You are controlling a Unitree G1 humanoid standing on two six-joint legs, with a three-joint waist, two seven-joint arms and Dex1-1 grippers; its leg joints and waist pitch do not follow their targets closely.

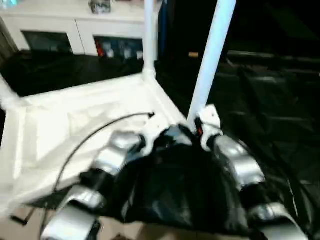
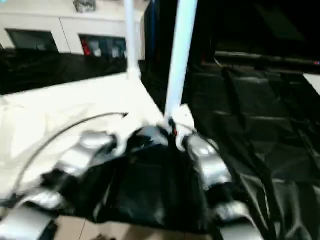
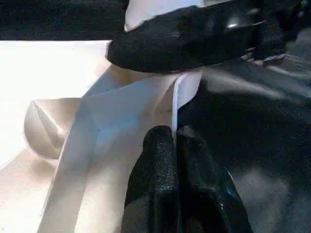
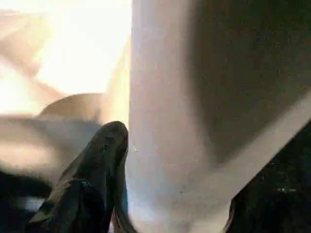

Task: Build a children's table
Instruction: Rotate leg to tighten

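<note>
The children's table lies upside down, its white top (image 1: 65, 125) showing the ribbed underside. One white leg (image 1: 149, 35) stands upright in the far right corner socket. A second leg (image 1: 210, 55) stands at the near right corner. My right gripper (image 4: 175, 170) is closed around that second leg near its base, one black finger (image 4: 102, 160) pressed to its side. Seen from the left wrist, the right gripper (image 3: 194, 34) sits as a black mass just above the corner. My left gripper (image 3: 170, 138) is shut, with its tips at the thin rim (image 3: 174, 102) of the top beside that corner.
A white cabinet (image 1: 75, 25) with glass doors runs along the back. A black sheet (image 1: 270, 100) covers the floor to the right and beneath the table. A thin black cable (image 1: 90, 132) arcs over the table top to my left forearm (image 1: 117, 150).
</note>
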